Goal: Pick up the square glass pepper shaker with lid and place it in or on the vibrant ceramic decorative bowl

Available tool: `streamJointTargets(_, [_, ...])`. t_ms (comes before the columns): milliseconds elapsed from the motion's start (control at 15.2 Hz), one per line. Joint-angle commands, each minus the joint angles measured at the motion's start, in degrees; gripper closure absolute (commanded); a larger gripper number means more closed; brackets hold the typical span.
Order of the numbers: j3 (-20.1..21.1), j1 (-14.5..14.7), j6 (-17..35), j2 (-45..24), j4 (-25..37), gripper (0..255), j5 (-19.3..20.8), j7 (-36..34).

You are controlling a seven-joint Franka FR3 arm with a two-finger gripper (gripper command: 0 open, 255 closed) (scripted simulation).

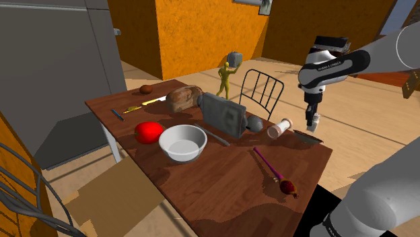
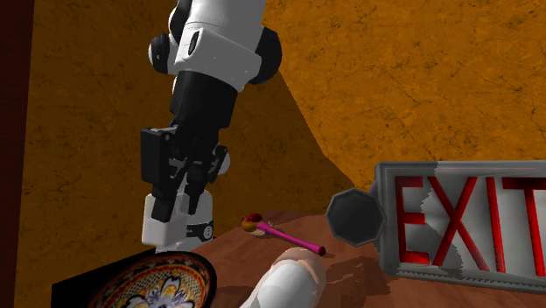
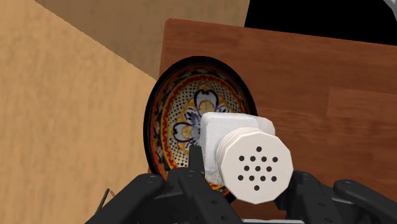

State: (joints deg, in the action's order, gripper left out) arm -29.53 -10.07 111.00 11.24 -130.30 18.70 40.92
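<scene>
One hand (image 1: 313, 116) is at work, clenched on the one pepper shaker (image 3: 236, 137). In the wrist view a black finger (image 3: 196, 163) presses the shaker's white square body, and its round, holed lid faces the camera. The shaker hangs just above the one patterned bowl (image 3: 184, 108); the shoulder view shows a small gap between them.

The tabletop (image 1: 229, 195) also carries:
- one plain white bowl (image 1: 182, 142)
- one red round fruit (image 1: 149, 132)
- one loaf (image 1: 183, 98)
- one yellow-handled knife (image 1: 143, 104)
- one blue pen (image 1: 118, 114)
- one white cup (image 1: 279, 128) lying on its side
- one purple spoon (image 1: 268, 163)
- one grey sign (image 1: 222, 114) with one dark knob (image 1: 255, 124) just beside it

One wire chair (image 1: 261, 91) stands at the far side.

The patterned bowl sits at the tabletop's edge on the shoulder view's right. In the wrist view its rim reaches that edge, with floor beyond it. The cup lies near the bowl. Bare wood lies open between the bowl and the spoon, and again between the spoon and the white bowl.

The shoulder view shows the patterned bowl as a dark sliver, nearly edge-on, while the wrist view shows its blue, yellow and red flower design. The second exterior view shows the sign's front, EXIT in red letters, where the shoulder view shows its plain grey back. The wrist view has a black area past the tabletop's far corner.
</scene>
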Motion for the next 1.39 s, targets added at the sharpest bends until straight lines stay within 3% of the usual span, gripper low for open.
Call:
streamJointTargets(0, [-0.3,-0.1,1.8,-0.6,-1.2,255,0.0,-0.1])
streamJointTargets(330, [-0.9,-0.1,6.5,-3.0,-3.6,255,-0.3,-0.3])
streamJointTargets(858, [-0.9,-0.1,6.5,-3.0,-3.6,255,-0.3,-0.3])
streamJointTargets(924, [-0.9,-0.1,6.5,-3.0,-3.6,0,-0.3,-0.3])
streamJointTargets(1254, [-0.9,-0.1,6.5,-3.0,-3.6,0,-0.3,-0.3])
streamJointTargets(1320, [-0.5,0.1,4.4,-2.3,-2.3,0,-0.4,-0.4])
